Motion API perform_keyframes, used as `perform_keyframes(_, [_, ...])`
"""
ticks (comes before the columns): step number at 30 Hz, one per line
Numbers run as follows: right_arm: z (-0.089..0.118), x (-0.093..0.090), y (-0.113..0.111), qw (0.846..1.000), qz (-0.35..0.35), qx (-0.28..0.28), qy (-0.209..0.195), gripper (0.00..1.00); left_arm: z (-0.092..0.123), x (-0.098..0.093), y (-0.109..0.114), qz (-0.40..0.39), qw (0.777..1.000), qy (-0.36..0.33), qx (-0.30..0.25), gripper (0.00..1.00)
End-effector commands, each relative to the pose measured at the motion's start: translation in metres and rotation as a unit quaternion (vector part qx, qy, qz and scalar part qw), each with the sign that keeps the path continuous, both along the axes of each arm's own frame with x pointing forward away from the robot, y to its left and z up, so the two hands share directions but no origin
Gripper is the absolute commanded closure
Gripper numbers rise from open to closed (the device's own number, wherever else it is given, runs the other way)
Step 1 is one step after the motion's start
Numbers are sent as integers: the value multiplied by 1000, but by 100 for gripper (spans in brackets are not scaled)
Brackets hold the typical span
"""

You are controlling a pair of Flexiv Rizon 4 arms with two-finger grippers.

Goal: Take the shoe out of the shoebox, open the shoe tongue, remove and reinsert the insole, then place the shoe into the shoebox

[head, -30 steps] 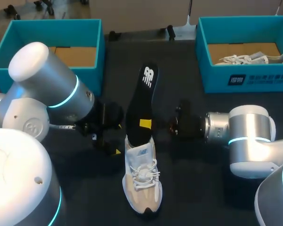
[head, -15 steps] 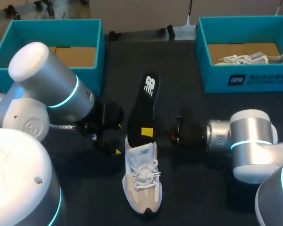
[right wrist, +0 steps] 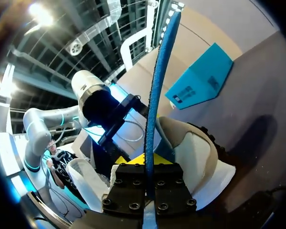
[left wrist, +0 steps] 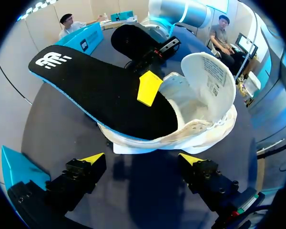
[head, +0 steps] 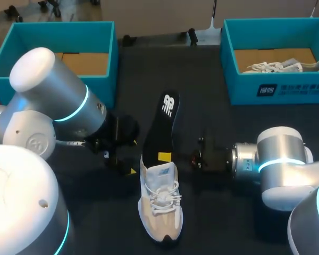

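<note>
The shoe [head: 160, 204] lies on the tabletop [head: 218, 212] between our arms, out of its box, with its tongue [left wrist: 210, 71] folded back. The insole [head: 162, 127] has one end tucked in the shoe's opening and its printed end raised clear. Our right fingers [right wrist: 133, 160] pinch the insole's edge between them. Our left fingers [left wrist: 93, 158] are spread, just short of the heel and touching nothing. One open box [head: 103, 32] stands far left, and another [head: 271, 87] far right holds a second shoe [head: 287, 66]. We judge the unboxing and tongue steps done. Seating the insole flat and boxing the shoe are left.
</note>
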State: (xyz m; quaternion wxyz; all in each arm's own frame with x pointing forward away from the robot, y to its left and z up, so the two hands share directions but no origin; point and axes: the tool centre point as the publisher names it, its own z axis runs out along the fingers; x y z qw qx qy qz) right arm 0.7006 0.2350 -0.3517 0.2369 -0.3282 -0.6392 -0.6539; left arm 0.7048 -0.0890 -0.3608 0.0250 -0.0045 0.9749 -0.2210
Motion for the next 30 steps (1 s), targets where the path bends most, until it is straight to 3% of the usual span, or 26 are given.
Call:
perform_keyframes(1, [-6,-7,2,1000,5,-10,9,100,-1,-1,1,0,1000,0,-1,0])
perform_keyframes(8, [-11,-8,4,999,12,-34,28,100,-1,-1,1,0,1000,0,-1,0])
perform_keyframes(17, [-9,-8,0,999,32,-3,17,97,-1,-1,1,0,1000,0,-1,0])
perform_keyframes(22, [-4,-4,0,999,45,3,6,83,-1,-1,1,0,1000,0,-1,0])
perform_keyframes(30, [4,-1,1,999,49,5,-11,72,-1,-1,1,0,1000,0,-1,0])
